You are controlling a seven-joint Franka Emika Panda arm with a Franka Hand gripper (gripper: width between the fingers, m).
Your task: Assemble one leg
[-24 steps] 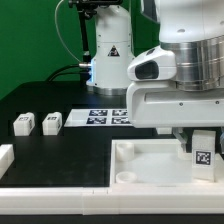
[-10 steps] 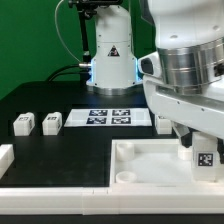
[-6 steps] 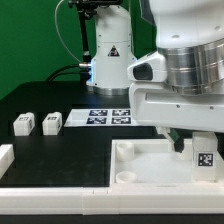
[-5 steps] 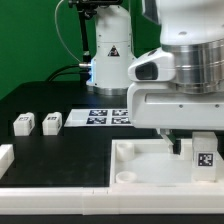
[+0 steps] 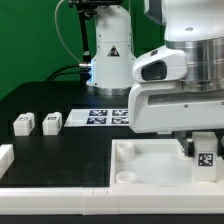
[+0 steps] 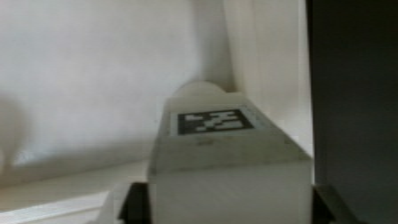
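My gripper point(image 5: 203, 141) is shut on a leg point(image 5: 204, 156), a small white block with a black-and-white marker. It holds the leg upright at the corner of the large white board point(image 5: 145, 170) on the exterior view's right. In the wrist view the leg point(image 6: 222, 160) fills the middle with its marker facing the camera. A dark finger point(image 6: 137, 205) presses on each of its sides. The foot of the leg and the corner socket under it are hidden. Two more legs point(image 5: 22, 124) point(image 5: 51, 122) lie on the black table on the exterior view's left.
The marker board point(image 5: 108, 117) lies flat behind the white board. Another white part point(image 5: 4, 156) shows at the exterior view's left edge. A white stand with a lit unit point(image 5: 108, 50) rises at the back. The arm's bulky wrist point(image 5: 185, 70) hangs over the board's right part.
The wrist has turned one way and back while the gripper kept hold of the leg. The leg has stayed at the same corner of the white board, shifting only slightly.
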